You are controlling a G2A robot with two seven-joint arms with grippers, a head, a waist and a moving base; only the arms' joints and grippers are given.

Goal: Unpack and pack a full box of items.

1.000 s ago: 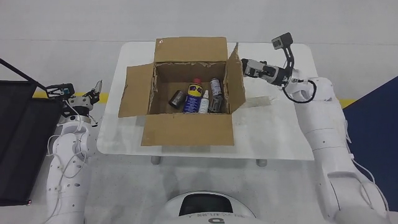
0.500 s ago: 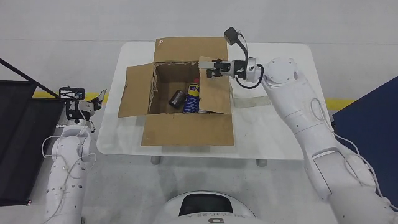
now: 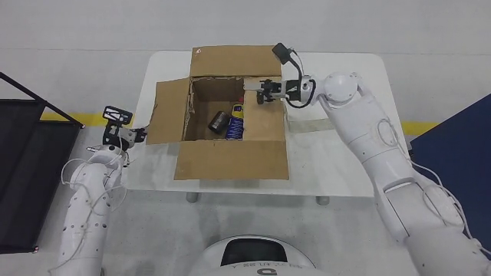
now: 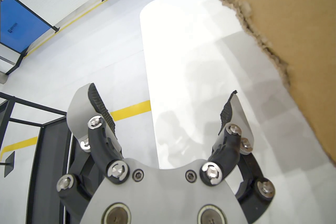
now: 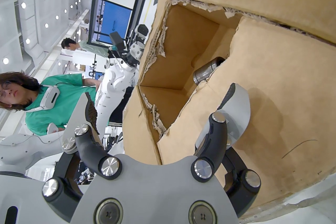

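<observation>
Since cans (image 3: 237,119) lie in the box (image 3: 230,61), right gripper (image 3: 257,92) hangs spread above it, folding the right flap down; left gripper (image 3: 139,134) spread, empty beside left flap (image 3: 169,111).

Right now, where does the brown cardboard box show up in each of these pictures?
Top view: brown cardboard box, open, mid-table.
Left wrist view: one flap beside the left claw.
Right wrist view: torn flaps and inside, just ahead of the right claw.
Shared landmark: the white table.

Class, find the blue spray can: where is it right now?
In the top view the blue spray can lies inside the open cardboard box, with a dark metal cylinder on its left, close to the right end effector.
</observation>
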